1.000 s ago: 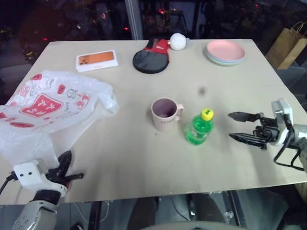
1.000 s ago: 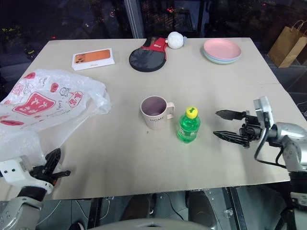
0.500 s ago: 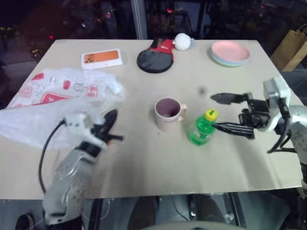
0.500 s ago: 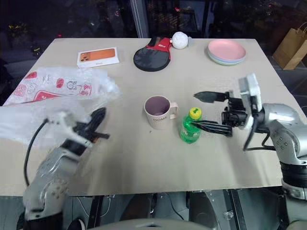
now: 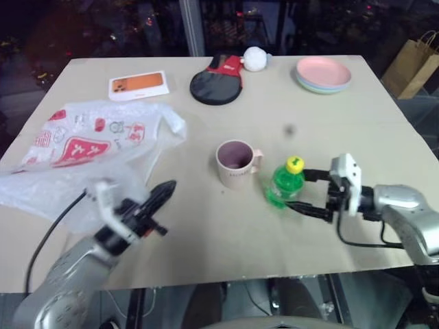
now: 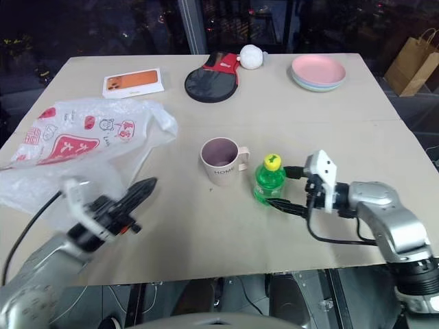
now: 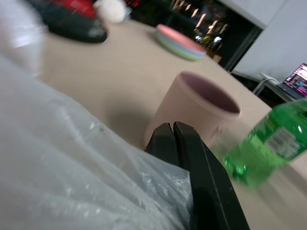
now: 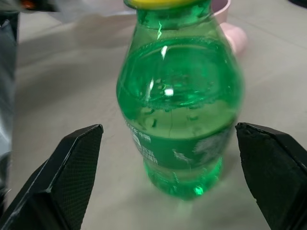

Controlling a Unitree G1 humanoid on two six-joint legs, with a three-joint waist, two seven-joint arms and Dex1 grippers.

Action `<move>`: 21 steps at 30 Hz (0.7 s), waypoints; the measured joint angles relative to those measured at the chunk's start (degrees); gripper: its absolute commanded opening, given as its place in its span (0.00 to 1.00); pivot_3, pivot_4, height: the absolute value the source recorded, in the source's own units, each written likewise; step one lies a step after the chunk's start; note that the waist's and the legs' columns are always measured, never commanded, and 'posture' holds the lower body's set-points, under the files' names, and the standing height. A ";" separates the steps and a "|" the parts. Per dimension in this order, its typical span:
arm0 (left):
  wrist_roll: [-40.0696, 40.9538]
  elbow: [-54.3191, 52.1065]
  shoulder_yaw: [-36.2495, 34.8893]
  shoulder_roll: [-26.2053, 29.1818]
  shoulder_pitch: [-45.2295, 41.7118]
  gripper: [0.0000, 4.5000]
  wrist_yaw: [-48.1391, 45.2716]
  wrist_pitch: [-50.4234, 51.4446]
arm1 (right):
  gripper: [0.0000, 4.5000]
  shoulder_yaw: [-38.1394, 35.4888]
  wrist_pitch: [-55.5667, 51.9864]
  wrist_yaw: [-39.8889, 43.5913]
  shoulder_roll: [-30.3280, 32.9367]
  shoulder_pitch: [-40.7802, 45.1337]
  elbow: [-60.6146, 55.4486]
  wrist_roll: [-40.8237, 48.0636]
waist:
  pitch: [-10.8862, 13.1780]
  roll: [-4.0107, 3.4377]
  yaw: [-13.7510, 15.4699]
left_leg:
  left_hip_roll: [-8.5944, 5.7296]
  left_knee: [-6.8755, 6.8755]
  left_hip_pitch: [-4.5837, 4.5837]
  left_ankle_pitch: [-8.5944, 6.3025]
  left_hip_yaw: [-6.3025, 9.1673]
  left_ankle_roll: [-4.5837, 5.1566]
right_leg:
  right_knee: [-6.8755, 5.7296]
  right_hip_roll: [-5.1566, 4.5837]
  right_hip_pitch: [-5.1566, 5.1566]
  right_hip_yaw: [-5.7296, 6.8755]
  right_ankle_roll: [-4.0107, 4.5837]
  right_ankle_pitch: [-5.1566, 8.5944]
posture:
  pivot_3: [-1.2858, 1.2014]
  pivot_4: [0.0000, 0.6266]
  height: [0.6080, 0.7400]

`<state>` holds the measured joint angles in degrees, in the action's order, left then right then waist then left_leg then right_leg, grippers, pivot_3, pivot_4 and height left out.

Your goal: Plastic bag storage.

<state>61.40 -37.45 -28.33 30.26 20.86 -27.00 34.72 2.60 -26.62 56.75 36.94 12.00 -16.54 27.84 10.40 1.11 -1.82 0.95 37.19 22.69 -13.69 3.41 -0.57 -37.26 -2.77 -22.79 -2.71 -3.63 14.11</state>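
Dragging a pinch of the plastic bag (image 5: 82, 147) toward the middle: left gripper (image 6: 140, 188), fingers pressed together on a fold of thin film, now over the near-centre of the surface (image 5: 206, 233), where a second ago it sat at the near left edge. Pointing at the mug (image 7: 192, 112), with crinkled film draped along the fingers in the left wrist view. Bag pulled and stretched since then, its near part bunched up behind the left gripper, its printed red panel flat on the left side of the surface, touching nothing else.

Closing in on the green bottle (image 5: 285, 184): right gripper (image 5: 307, 192), fingers spread wide and set on either side of the bottle, not touching it; a second ago well to the right of it. Bottle upright, just beside the mug.

Judged: bag gathered, storage not yet done; bottle probably being cleared or steadied first. Risk of knocking the bottle into the mug.

Farther back, untouched: orange phone box (image 5: 138, 86), paddle (image 5: 216, 83), white ball (image 5: 254, 59), stacked plates (image 5: 323, 74); brown paper bag (image 5: 411, 62) beyond the far right corner.
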 measured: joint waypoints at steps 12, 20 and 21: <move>14.62 -1.85 -4.68 2.04 -1.57 0.00 4.61 0.01 | 0.66 0.96 3.05 -2.43 -4.71 2.19 4.91 -2.31 | 0.01 -0.01 1.00 | -0.03 0.11 0.00 0.01 0.03 -0.01 | -0.09 0.00 0.02 0.02 0.00 -0.03 | 0.52 0.24 1.00; 20.32 -2.83 4.57 2.58 -14.28 0.00 9.28 0.12 | 0.66 -4.64 -12.36 -14.71 -13.52 21.99 4.21 10.44 | 0.07 -0.07 0.83 | -0.06 0.12 0.00 0.02 0.03 -0.02 | -0.42 0.06 -0.16 -0.10 0.03 -0.07 | 0.52 0.24 1.00; 21.16 -3.06 5.51 2.61 -15.31 0.00 9.93 0.17 | 0.66 -5.28 -15.19 -16.17 -14.31 24.54 3.53 12.70 | 0.05 -0.04 0.87 | -0.06 0.08 0.02 0.02 0.07 -0.02 | -0.42 0.06 -0.17 -0.04 0.04 -0.06 | 0.52 0.24 1.00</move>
<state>82.56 -40.51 -22.82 32.87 5.55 -17.07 34.89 -2.68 -41.81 40.58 22.63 36.54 -13.01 40.54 10.44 1.07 -0.95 0.90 37.28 22.71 -13.67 3.48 -0.58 -37.68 -2.71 -22.96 -2.75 -3.59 14.05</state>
